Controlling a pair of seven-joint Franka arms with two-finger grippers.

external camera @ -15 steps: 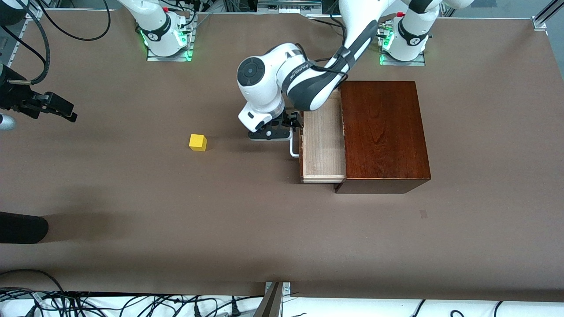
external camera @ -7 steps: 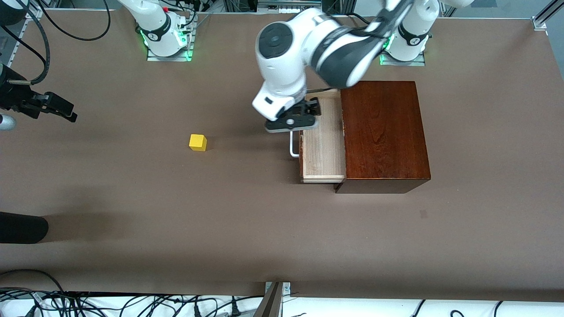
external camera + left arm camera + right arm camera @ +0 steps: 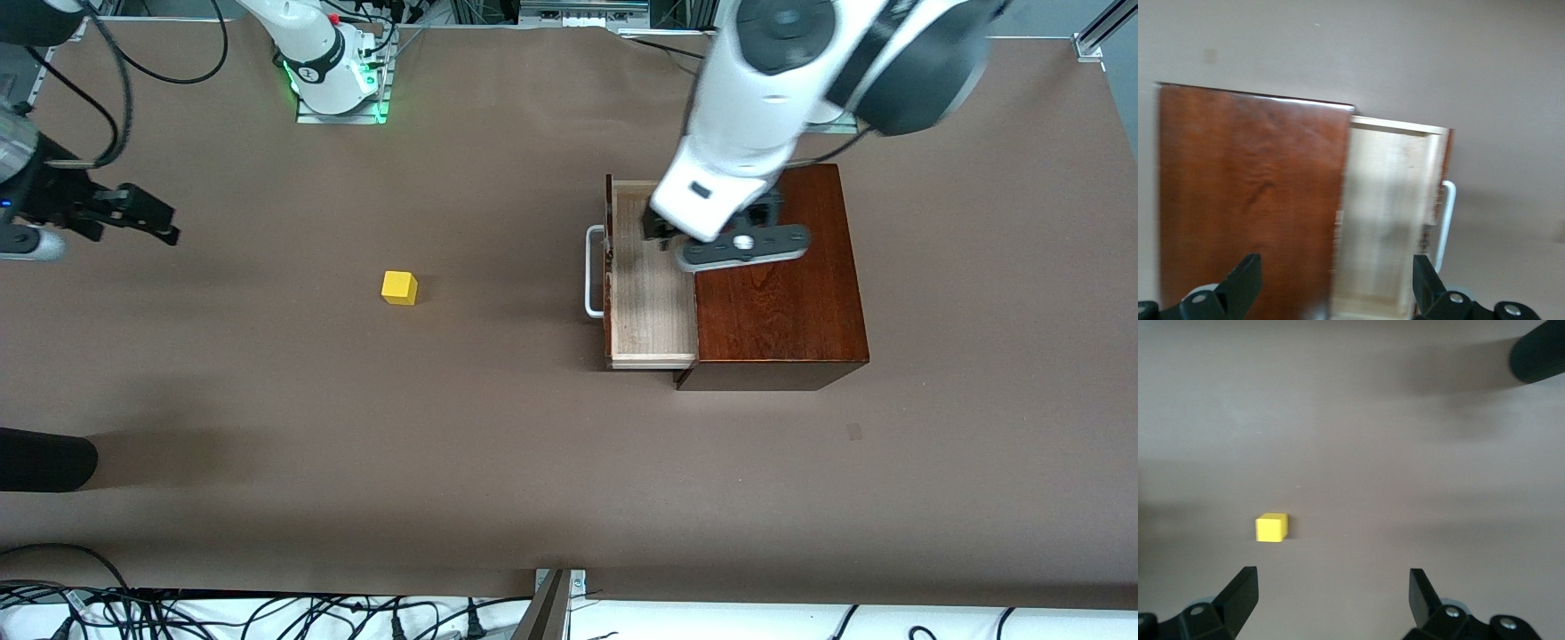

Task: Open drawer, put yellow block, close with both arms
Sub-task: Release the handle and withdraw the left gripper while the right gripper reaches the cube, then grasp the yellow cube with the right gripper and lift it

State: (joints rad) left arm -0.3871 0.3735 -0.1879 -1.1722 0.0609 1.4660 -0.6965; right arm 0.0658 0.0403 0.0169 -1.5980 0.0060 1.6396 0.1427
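From the front view you can see the drawer (image 3: 652,293) already pulled out of the mahogany box (image 3: 778,276), its pale tray bare and its white loop handle (image 3: 593,271) facing the right arm's end of the table. Your left gripper (image 3: 707,233) hangs in the air over the seam where tray meets box, holding nothing, while your right gripper (image 3: 133,215) sits at the right arm's end of the table with the yellow block (image 3: 399,287) lying on the brown table (image 3: 498,462) between it and the drawer, well apart from both. In the left wrist view the two black fingers (image 3: 1245,283) stand wide apart and empty, and directly below them you look down on the box top (image 3: 1248,193) and the open tray (image 3: 1388,213) with the handle (image 3: 1443,223) along its outer edge — nothing lies inside. In the right wrist view the right gripper's fingers (image 3: 1238,593) are likewise spread wide with nothing between them, and the block (image 3: 1271,527) rests on the table ahead of them, closer to one finger than the other. So judge the opening step done; you have yet to pick the block, drop it in the tray, and push the drawer shut with both arms — most of the job is left.
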